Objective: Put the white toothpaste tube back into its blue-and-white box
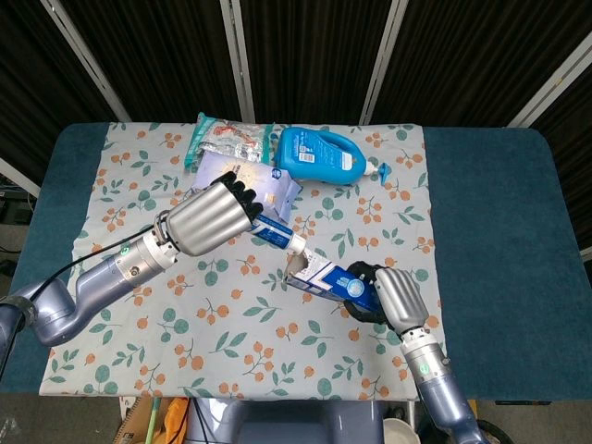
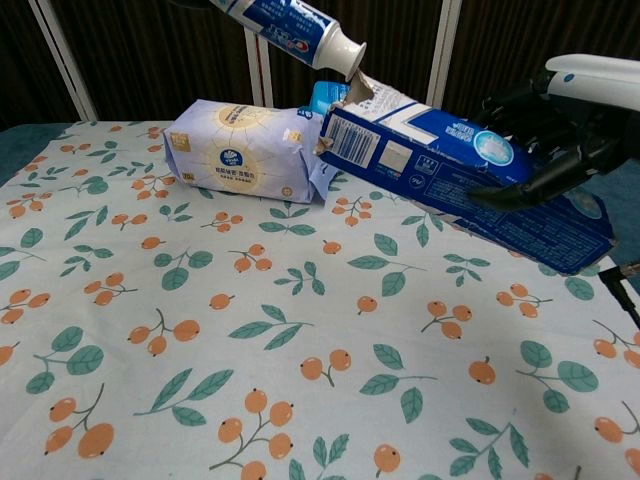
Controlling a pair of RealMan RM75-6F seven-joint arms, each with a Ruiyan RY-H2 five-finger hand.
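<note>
My left hand (image 1: pixel 211 216) grips the white toothpaste tube (image 1: pixel 276 232) and holds it in the air, cap end slanting down to the right. The tube (image 2: pixel 290 23) has its white cap right at the torn open end of the blue-and-white box (image 2: pixel 450 160). My right hand (image 1: pixel 393 294) holds that box (image 1: pixel 326 280) by its far end, lifted off the cloth with the open mouth raised toward the tube. In the chest view only the right hand (image 2: pixel 560 130) shows; the left hand is above the frame.
A pale purple tissue pack (image 2: pixel 245 150) lies behind the box, with a blue detergent bottle (image 1: pixel 322 155) and a snack bag (image 1: pixel 231 139) at the back of the floral cloth (image 1: pixel 231 314). Dark blue table edges (image 1: pixel 490 231) flank the cloth.
</note>
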